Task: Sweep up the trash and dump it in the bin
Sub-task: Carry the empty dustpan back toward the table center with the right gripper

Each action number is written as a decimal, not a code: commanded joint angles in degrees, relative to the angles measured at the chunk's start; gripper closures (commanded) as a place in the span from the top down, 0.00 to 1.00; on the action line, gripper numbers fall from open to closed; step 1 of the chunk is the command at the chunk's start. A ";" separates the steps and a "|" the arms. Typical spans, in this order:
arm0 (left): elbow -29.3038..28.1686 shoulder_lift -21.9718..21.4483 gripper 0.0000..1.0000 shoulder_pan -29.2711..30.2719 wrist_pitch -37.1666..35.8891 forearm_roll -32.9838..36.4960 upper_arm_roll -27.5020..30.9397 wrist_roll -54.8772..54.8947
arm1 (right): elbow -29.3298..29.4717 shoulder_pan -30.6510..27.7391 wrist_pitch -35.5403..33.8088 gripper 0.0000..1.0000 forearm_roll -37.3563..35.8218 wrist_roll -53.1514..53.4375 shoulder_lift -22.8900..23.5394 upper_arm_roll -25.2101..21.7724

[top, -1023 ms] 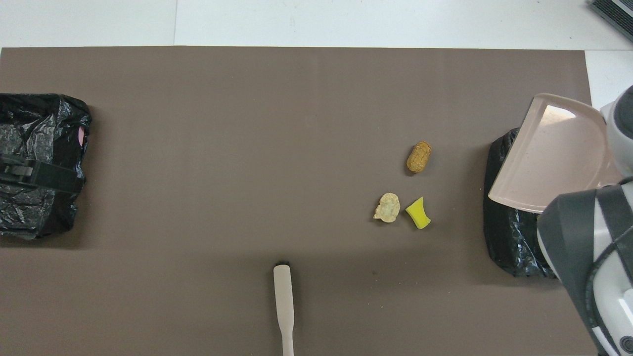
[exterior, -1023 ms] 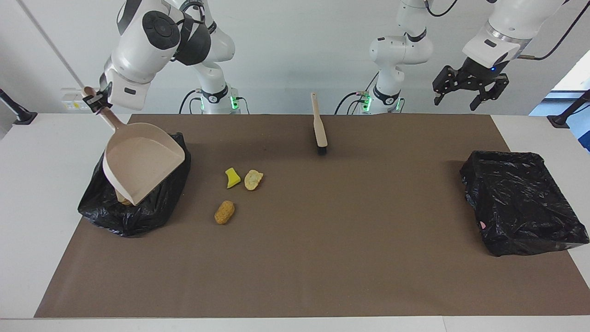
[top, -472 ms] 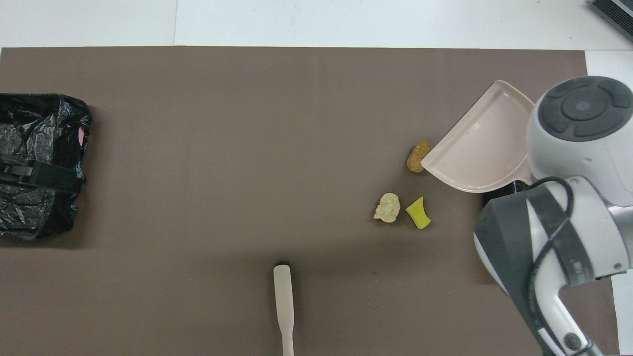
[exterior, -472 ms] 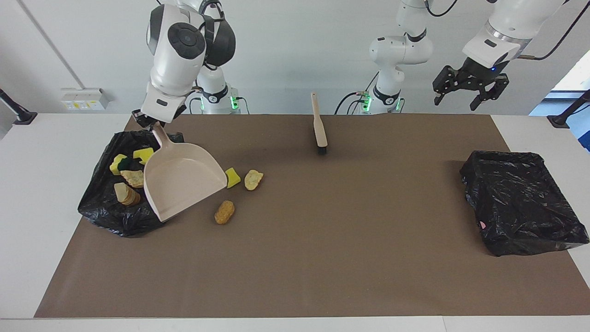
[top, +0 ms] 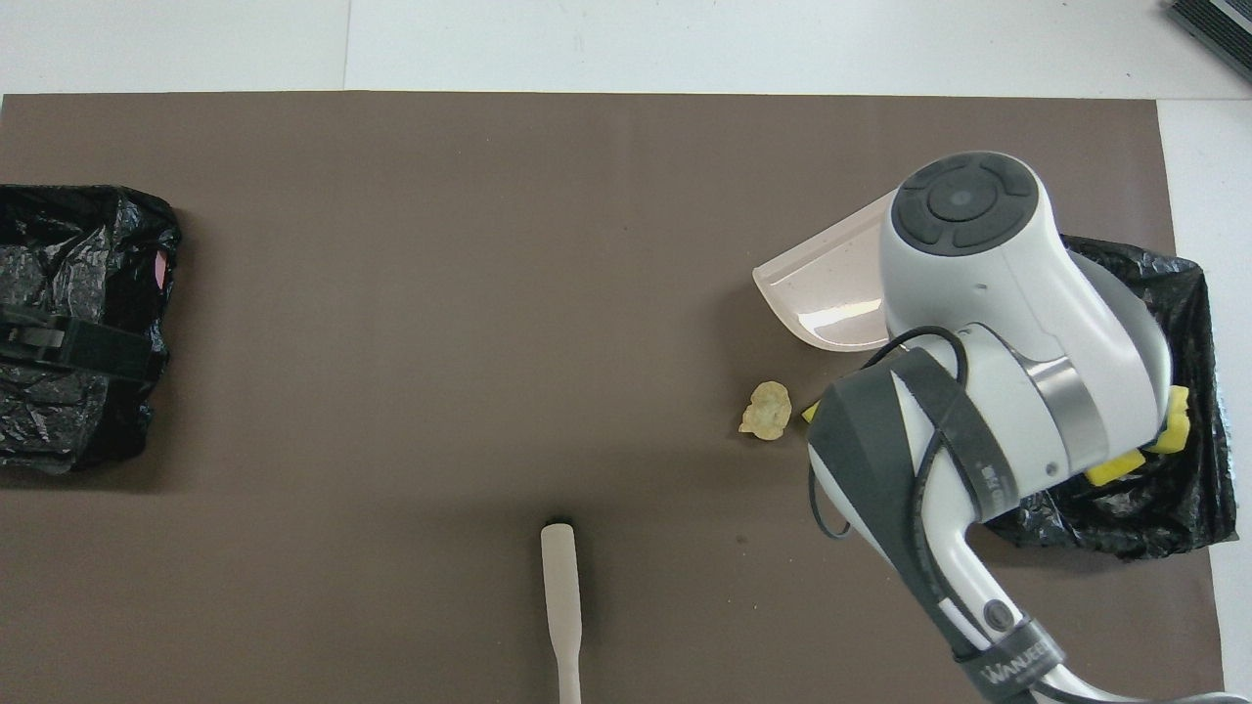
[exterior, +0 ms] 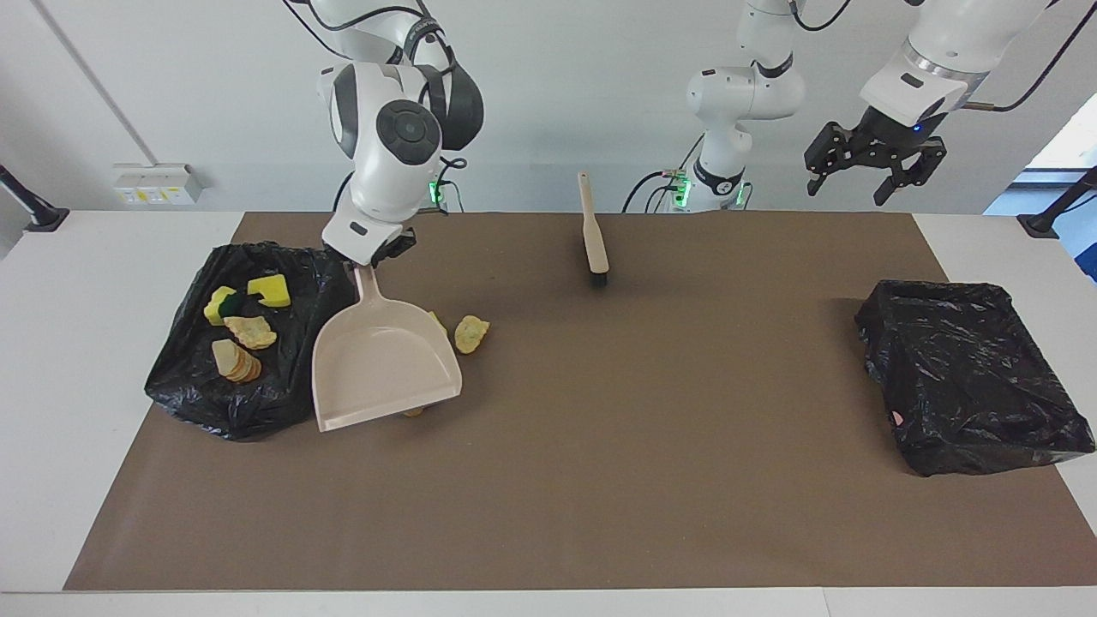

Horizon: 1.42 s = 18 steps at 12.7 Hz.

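My right gripper (exterior: 371, 255) is shut on the handle of the beige dustpan (exterior: 381, 370), which hangs tilted low over the mat beside the black-bagged bin (exterior: 287, 403). In the bin lie several pieces of trash: yellow sponge wedges (exterior: 269, 290) and tan bread chunks (exterior: 249, 331). On the mat a pale tan chunk (exterior: 470, 333) lies in the open (top: 766, 411). A yellow wedge (exterior: 438, 322) peeks out from the pan's edge, and a golden-brown chunk (exterior: 414, 412) is almost covered by the pan's lip. My left gripper (exterior: 860, 182) waits open, high over the left arm's end of the table.
A beige hand brush (exterior: 593, 237) lies on the mat near the robots, midway along the table; its handle (top: 560, 587) shows in the overhead view. A second black-bagged box (exterior: 968, 377) sits at the left arm's end. The brown mat (exterior: 600, 480) covers most of the white table.
My right arm swung the dustpan off the bin and toward the table's middle, lowering it over the loose pieces. The bin's contents came into view. The left arm stayed still.
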 commanded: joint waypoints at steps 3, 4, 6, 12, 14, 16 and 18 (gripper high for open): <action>0.24 -0.41 1.00 1.14 -0.62 -0.18 -0.59 0.30 | 9.32 4.36 1.90 0.00 7.66 11.50 7.48 -0.09; 0.24 -0.41 1.00 1.14 -0.62 -0.18 -0.59 0.30 | 10.99 4.54 3.13 0.00 10.64 13.09 8.72 -0.09; 0.24 -0.41 1.00 1.05 -0.62 -0.18 -0.59 0.04 | 13.28 6.46 5.32 0.00 12.51 16.87 11.18 -0.09; 0.24 -0.41 1.00 1.05 -0.62 -0.18 -0.59 0.12 | 23.99 12.62 9.55 0.00 17.61 28.29 20.75 0.00; 0.24 -0.41 1.00 1.05 -0.62 -0.18 -0.59 0.12 | 25.59 15.25 12.96 0.00 18.22 32.07 24.27 0.00; 0.24 -0.41 1.00 1.05 -0.62 -0.18 -0.59 0.30 | 25.68 17.02 16.66 0.00 18.84 34.46 26.47 0.26; 0.24 -0.41 1.00 1.05 -0.62 -0.18 -0.59 0.21 | 25.85 17.11 18.69 0.00 19.81 34.20 27.79 1.22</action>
